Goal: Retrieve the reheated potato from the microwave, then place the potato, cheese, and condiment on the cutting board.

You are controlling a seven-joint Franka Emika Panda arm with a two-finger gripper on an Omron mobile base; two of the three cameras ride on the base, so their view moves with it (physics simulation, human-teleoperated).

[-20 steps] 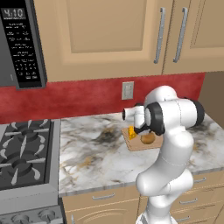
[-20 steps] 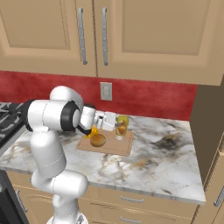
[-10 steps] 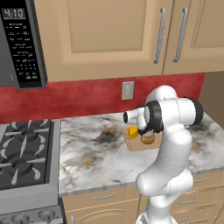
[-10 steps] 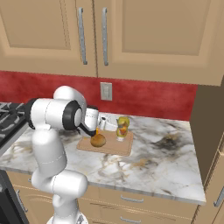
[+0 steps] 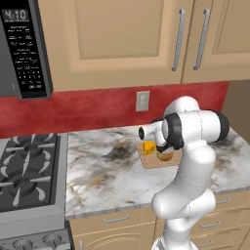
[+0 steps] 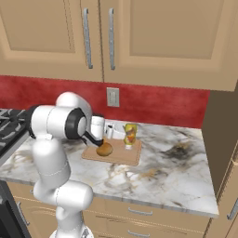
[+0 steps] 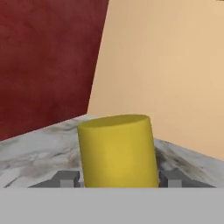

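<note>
The condiment (image 6: 130, 134), the yellow bottle, stands upright on the cutting board (image 6: 122, 157) at its back right part, with the potato (image 6: 104, 149) lying on the board nearer me. In the left base view the cheese (image 5: 149, 147) sits on the board's left part beside the potato. So by my reading all three items are on the board, and the step in hand is letting go of the bottle cleanly.

In the hand view the bottle's top rises between the two finger tips (image 7: 67, 179). The gripper (image 7: 118, 180) looks parted, a tip on either side, but I cannot tell for sure whether the pads touch the bottle's sides.

To do this well, I would open the jaws fully before moving, then draw the hand straight back along its own axis, not sideways, so neither tip clips the bottle and topples it onto the potato. I would keep the retreat slow and level over the marble counter (image 6: 181, 172).
</note>
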